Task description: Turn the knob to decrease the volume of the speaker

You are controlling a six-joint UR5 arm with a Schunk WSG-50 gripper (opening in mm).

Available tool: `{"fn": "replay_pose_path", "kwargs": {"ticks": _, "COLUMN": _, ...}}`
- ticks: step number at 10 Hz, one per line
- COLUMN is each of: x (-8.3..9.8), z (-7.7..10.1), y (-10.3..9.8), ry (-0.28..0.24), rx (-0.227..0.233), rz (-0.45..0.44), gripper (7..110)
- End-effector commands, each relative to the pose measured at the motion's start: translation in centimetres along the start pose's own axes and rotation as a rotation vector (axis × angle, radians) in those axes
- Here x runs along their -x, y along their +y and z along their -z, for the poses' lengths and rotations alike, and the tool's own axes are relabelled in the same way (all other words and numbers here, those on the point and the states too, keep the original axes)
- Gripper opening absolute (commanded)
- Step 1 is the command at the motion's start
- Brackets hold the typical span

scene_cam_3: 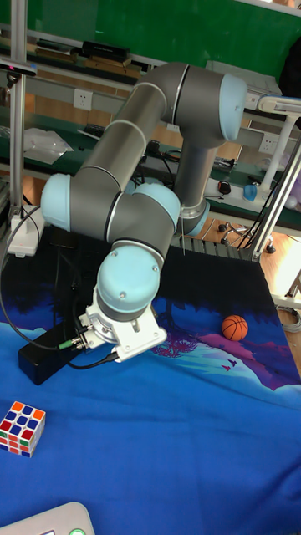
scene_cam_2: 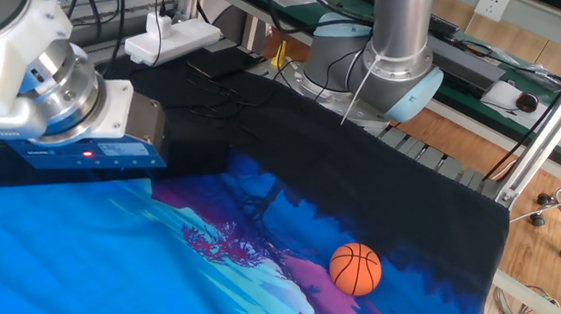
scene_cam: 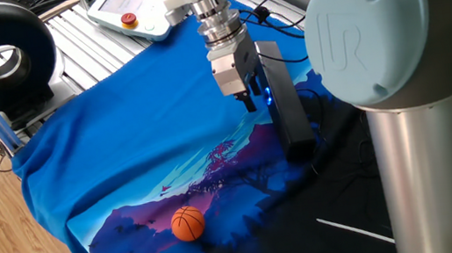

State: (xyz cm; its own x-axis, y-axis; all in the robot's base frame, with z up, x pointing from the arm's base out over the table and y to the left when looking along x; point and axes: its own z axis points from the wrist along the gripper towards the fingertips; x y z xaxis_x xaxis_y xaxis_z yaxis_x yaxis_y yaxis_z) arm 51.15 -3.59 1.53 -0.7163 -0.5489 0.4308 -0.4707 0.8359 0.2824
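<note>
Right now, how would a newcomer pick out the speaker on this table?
Start at the blue cloth covering the table, then find the arm's claw near its dark end. The speaker lies right beside the claw: a long, slim black bar, unlike the round orange ball.

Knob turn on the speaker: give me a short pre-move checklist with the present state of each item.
1. Gripper at the knob: ok, its tip sits right by the blue glow.
2. Fingers closed on the knob: no, they stand open beside the speaker.
3. Speaker flat on the cloth: ok.
4. Speaker powered: ok, blue light visible.
5. Orange ball away from the work: ok, far down the cloth.
6. Rubik's cube away from the work: ok, apart from the speaker's end.
</note>
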Motion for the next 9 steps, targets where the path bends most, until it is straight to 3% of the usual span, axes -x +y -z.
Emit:
{"fn": "replay_pose_path", "kwargs": {"ticks": 1, "x": 0.8, "z": -0.7, "y": -0.1, "ry": -0.015, "rx": 0.005, "rz": -0.005, "gripper": 66}}
{"fn": "replay_pose_path", "kwargs": {"ticks": 5, "x": 0.7, "z": 1.0, "y": 0.0, "ry": -0.018, "rx": 0.007, "rz": 0.0, "gripper": 66}}
{"fn": "replay_pose_path", "kwargs": {"ticks": 7, "x": 1.4, "z": 2.6, "y": -0.3, "ry": -0.054, "rx": 0.001, "rz": -0.009, "gripper": 66}}
{"fn": "replay_pose_path", "kwargs": {"ticks": 9, "x": 0.7, "z": 3.7, "y": -1.0, "ry": -0.092, "rx": -0.053, "rz": -0.102, "gripper": 66}}
